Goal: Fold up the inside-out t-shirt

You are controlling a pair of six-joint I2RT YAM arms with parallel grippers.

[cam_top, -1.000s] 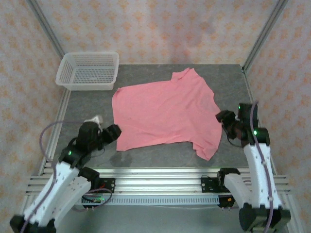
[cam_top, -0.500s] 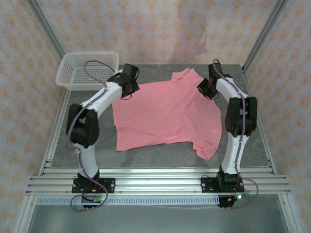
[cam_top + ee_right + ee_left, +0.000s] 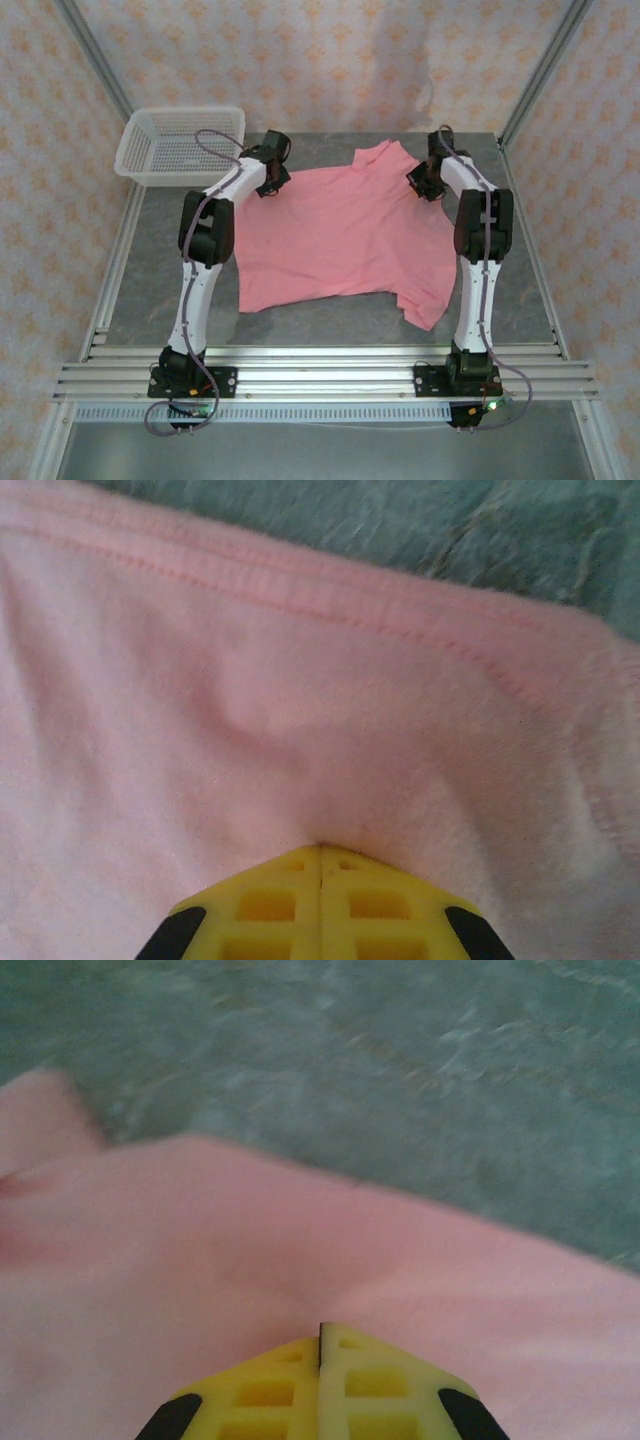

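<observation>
- The inside-out t-shirt [image 3: 340,235] lies spread flat on the middle of the grey surface [image 3: 170,250], one sleeve pointing toward the near right.
- The left hand [image 3: 267,184] is at the far-left corner of the t-shirt, its arm reaching out over the surface.
- In the left wrist view, the yellow fingers [image 3: 380,1390] are pressed together above the pink cloth. The hand is empty, over the t-shirt just inside its edge.
- The right hand [image 3: 420,186] is at the far-right edge of the t-shirt.
- In the right wrist view, its fingers [image 3: 260,905] are pressed together above the cloth. The hand is empty, over the t-shirt near a stitched hem.
- A white mesh basket [image 3: 175,173] sits at the far-left corner of the surface, apart from the t-shirt.
</observation>
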